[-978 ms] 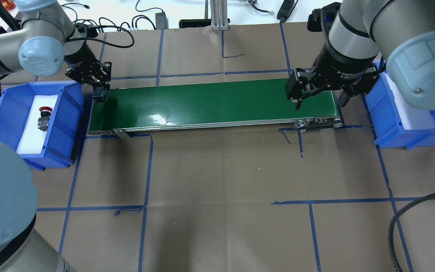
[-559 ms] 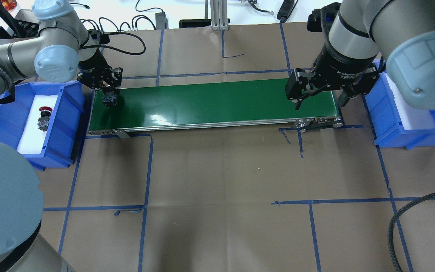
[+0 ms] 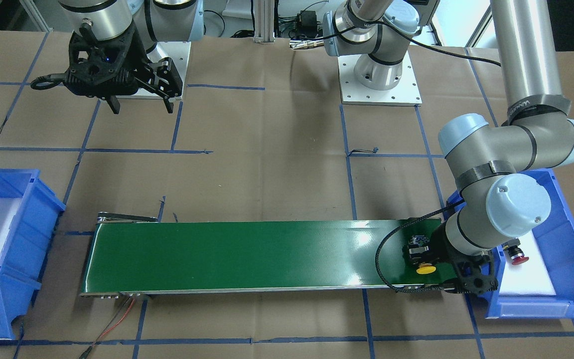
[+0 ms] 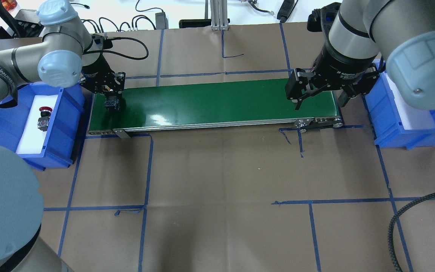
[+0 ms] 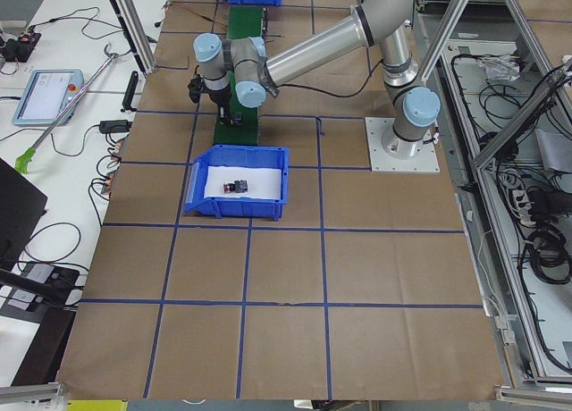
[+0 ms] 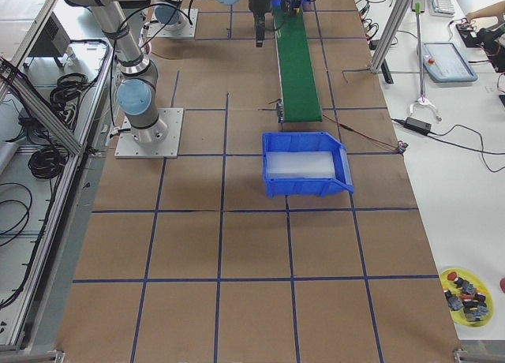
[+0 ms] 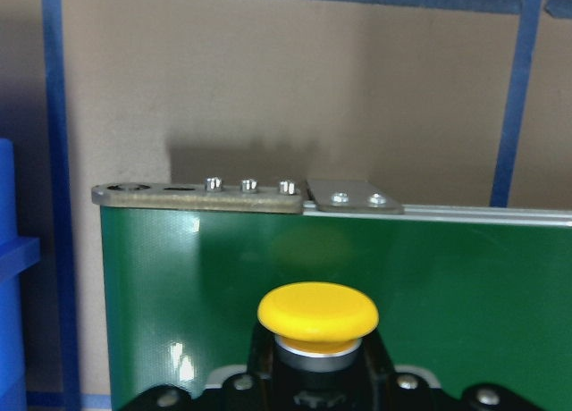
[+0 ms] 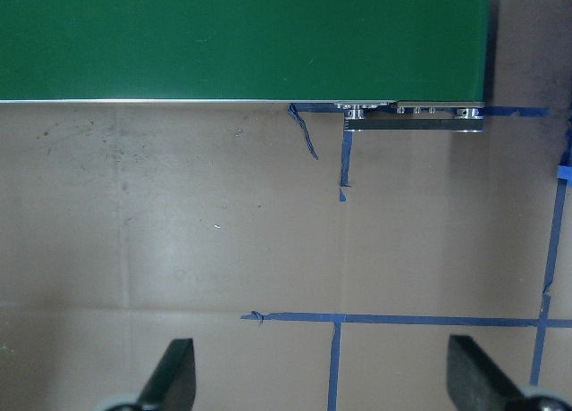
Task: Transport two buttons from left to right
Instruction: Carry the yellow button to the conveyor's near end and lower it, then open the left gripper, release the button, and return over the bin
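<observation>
The yellow button (image 3: pixel 425 269) (image 7: pixel 317 311) hangs just over the left end of the green conveyor belt (image 4: pixel 217 102), with my left gripper (image 4: pixel 111 104) (image 3: pixel 422 259) shut on its black body. The red button (image 4: pixel 44 110) (image 3: pixel 517 258) (image 5: pixel 237 186) lies on white foam in the left blue bin (image 4: pixel 64 113). My right gripper (image 4: pixel 319 102) (image 3: pixel 141 107) (image 8: pixel 323 384) hovers open above the bare table on the near side of the belt's right end, nothing between its fingers (image 8: pixel 174 375).
The right blue bin (image 4: pixel 385 132) (image 3: pixel 43 209) (image 6: pixel 308 185) with white foam stands past the belt's right end. A black braided cable (image 4: pixel 395 223) curls at the table's near right. Thin wires (image 3: pixel 117 319) trail from the belt's right end.
My left gripper carried the yellow button from the bin's edge rightward and lower, onto the belt's left end. The right gripper has not moved.
</observation>
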Available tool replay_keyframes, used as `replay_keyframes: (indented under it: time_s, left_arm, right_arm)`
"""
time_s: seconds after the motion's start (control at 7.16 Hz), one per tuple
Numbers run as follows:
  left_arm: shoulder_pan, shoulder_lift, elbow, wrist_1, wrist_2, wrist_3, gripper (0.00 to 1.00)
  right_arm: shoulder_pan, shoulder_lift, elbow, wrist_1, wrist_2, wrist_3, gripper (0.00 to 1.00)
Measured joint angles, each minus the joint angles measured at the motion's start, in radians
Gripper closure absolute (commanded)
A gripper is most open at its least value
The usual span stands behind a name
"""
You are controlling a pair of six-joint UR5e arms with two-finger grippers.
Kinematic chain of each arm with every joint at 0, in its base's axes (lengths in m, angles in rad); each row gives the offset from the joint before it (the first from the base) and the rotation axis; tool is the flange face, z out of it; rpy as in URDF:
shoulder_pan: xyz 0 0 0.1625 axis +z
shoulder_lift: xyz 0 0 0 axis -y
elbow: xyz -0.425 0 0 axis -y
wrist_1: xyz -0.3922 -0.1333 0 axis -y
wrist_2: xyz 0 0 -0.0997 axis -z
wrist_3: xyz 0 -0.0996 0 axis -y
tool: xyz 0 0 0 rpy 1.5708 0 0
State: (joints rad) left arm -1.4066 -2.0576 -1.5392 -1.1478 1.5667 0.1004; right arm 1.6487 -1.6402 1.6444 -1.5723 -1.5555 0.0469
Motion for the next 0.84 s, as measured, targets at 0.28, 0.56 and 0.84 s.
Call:
replay_keyframes:
  time_s: [0.28, 0.56, 0.84]
  left_arm:
    - [0.001, 0.020, 0.027, -0.016, 0.001, 0.000, 0.00]
    - [0.006, 0.065, 0.094, -0.126, 0.001, 0.005, 0.00]
    - [0.013, 0.103, 0.218, -0.304, 0.014, 0.019, 0.00]
  right_arm:
    - [0.000, -0.001, 0.000, 0.000, 0.000, 0.001, 0.00]
    - [0.000, 0.000, 0.000, 0.000, 0.000, 0.001, 0.00]
    - [0.000, 0.000, 0.000, 0.000, 0.000, 0.001, 0.00]
